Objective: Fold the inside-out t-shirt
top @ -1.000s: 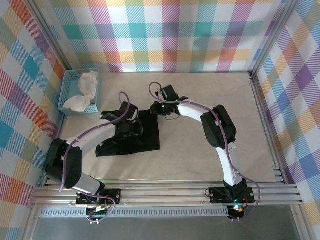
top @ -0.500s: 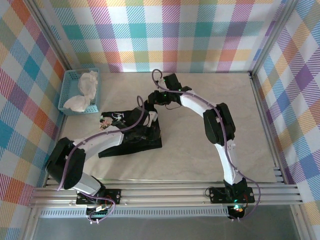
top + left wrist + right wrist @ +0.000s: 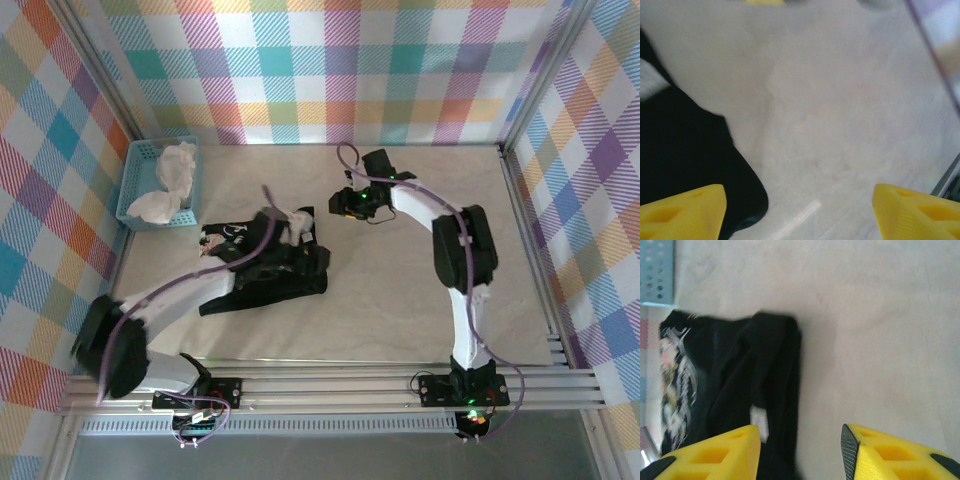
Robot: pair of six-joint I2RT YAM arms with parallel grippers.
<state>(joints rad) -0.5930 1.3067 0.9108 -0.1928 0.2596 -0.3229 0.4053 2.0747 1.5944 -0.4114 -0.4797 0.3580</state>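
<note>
**A:** Pale stone-look table (image 3: 400, 300). The black t-shirt (image 3: 285, 285) is shown left of centre, loosely bunched, with its print exposed at the left edge, near the basket (image 3: 127, 185).

**B:** How are the grippers set?

**A:** The left gripper (image 3: 799, 195) is seen spread and empty at the shirt's edge. The right gripper (image 3: 800, 435) is likewise spread, with nothing pinched, over bare table near the shirt.

**B:** What failure is to be expected?

**A:** If only one layer is caught at the next pinch, the bunch would likely be dragged rather than folded.
</note>
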